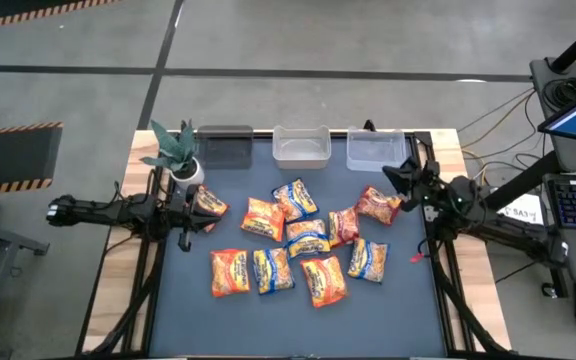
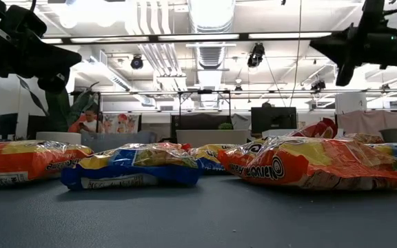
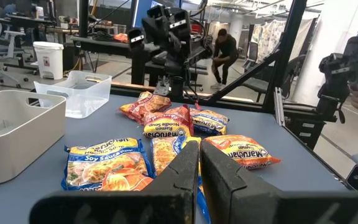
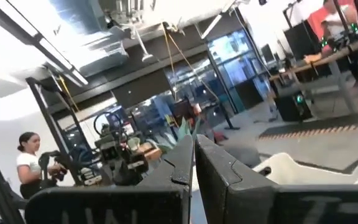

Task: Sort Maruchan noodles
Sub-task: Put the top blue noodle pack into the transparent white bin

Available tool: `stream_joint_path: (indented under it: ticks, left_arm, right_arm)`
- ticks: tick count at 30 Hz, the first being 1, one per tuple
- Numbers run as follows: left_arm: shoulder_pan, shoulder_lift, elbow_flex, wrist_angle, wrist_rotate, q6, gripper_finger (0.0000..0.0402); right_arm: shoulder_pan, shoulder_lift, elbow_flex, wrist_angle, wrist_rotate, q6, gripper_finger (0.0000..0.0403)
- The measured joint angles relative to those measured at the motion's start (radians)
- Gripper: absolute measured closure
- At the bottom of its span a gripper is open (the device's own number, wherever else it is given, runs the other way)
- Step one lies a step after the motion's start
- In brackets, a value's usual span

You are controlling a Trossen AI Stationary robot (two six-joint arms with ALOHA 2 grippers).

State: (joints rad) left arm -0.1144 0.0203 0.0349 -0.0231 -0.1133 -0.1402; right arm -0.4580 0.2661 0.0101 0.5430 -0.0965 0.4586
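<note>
Several Maruchan noodles packets, orange, blue-and-yellow and dark red, lie flat and scattered on the dark mat in the middle of the table; they also show in the low view and the left wrist view. My left gripper hovers shut and level at the table's left side, beside the leftmost packet; its fingers hold nothing. My right gripper is raised at the table's right side, shut and tipped upward, above a dark red packet.
Three bins stand along the far edge: a dark one, an off-white one and a clear one. A potted plant sits at the far left corner. People are in the room beyond the table.
</note>
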Motion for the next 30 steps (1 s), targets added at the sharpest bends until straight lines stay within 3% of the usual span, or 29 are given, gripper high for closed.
stream_joint_path:
  ticks: [4, 10, 19, 30]
  left_arm:
    - [0.000, 0.000, 0.000, 0.000, 0.000, 0.000, 0.0402]
    - [0.000, 0.000, 0.000, 0.000, 0.000, 0.000, 0.0402]
    - [0.000, 0.000, 0.000, 0.000, 0.000, 0.000, 0.0402]
    - [0.000, 0.000, 0.000, 0.000, 0.000, 0.000, 0.0402]
  right_arm:
    - [0.009, 0.078, 0.000, -0.002, -0.056, 0.006, 0.0394]
    - [0.028, 0.196, 0.008, 0.141, -0.060, -0.049, 0.0394]
    - [0.024, 0.367, 0.135, 0.144, -0.042, -0.169, 0.0394]
    - [0.024, 0.445, 0.198, 0.150, -0.042, -0.184, 0.0394]
